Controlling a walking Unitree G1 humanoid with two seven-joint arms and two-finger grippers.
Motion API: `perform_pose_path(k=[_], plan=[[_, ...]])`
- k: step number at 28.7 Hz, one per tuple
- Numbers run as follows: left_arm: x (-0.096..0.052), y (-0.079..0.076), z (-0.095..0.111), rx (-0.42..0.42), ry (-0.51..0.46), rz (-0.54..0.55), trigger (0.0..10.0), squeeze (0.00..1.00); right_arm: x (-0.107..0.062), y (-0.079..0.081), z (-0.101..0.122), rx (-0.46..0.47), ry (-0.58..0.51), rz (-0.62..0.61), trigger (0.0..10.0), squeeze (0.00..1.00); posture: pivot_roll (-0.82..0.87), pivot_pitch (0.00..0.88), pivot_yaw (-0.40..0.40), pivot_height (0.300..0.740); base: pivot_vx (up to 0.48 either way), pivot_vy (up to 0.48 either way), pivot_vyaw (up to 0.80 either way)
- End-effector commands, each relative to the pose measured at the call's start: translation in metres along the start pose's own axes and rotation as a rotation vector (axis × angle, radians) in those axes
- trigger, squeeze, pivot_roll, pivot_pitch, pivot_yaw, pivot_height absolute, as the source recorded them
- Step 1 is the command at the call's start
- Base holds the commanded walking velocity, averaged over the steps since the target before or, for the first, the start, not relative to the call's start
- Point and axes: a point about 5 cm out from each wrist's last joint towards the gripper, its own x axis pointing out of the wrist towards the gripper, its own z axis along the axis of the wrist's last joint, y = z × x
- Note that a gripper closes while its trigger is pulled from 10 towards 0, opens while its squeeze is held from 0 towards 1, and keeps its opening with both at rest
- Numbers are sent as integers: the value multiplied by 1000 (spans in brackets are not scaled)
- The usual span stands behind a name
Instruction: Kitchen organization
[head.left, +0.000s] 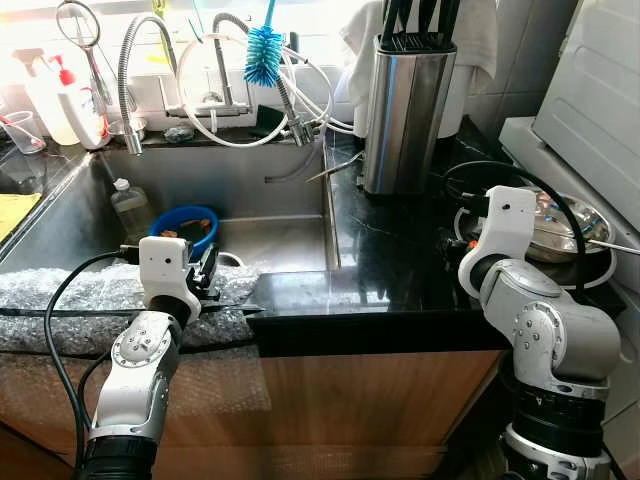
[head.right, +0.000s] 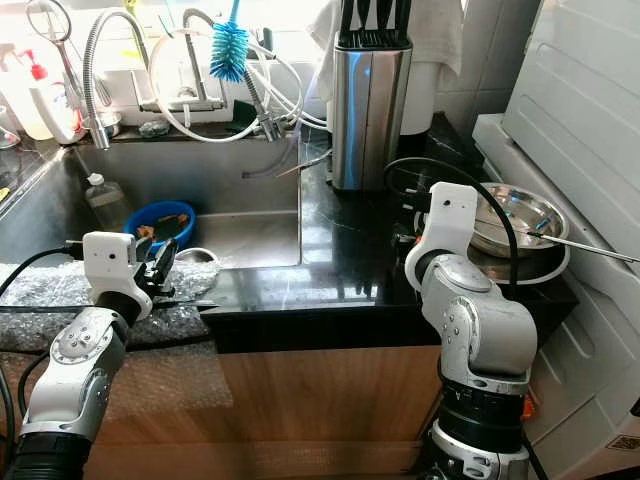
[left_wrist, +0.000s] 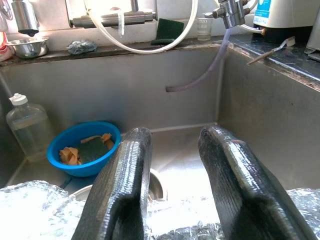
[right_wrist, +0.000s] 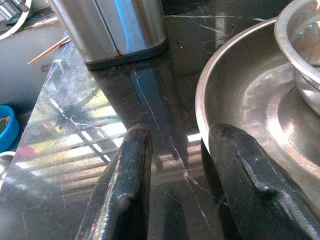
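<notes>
My left gripper (left_wrist: 175, 135) hovers open over the front edge of the steel sink (head.left: 250, 185), with nothing between its fingers. Beyond it a blue bowl (left_wrist: 82, 145) holding a green scrubber and orange scraps sits on the sink floor, next to a clear plastic bottle (head.left: 130, 208). My right gripper (right_wrist: 181, 131) is open just above the black countertop (head.left: 390, 260), one finger close to the rim of a wide steel pan (right_wrist: 235, 100). A smaller steel bowl (head.left: 565, 230) rests inside that pan.
A steel knife block (head.left: 405, 110) stands at the back of the counter. A blue bottle brush (head.left: 264, 55) hangs by the faucet hoses. Bubble wrap (head.left: 60, 300) covers the sink's front edge. A white appliance (head.left: 600, 80) stands on the right.
</notes>
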Motion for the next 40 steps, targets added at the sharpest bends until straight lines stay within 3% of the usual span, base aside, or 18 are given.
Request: perform_pose_path(k=[1,17,31,40], plan=[[1,-2,-5,18,39,-15,10000,0,2,4,-3,2,32,9,10000,0,-54,0,20,740,0,0,0],[1,-1,-5,23,39,-11,10000,0,3,-2,0,34,15,-47,10000,0,-55,0,21,740,0,0,0],[3,1,-3,62,36,-22,10000,0,1,19,3,62,11,49,10000,0,-56,0,19,740,0,0,0],[2,0,-5,62,43,-26,10000,0,2,14,3,95,21,25,10000,0,-57,0,17,740,0,0,0]])
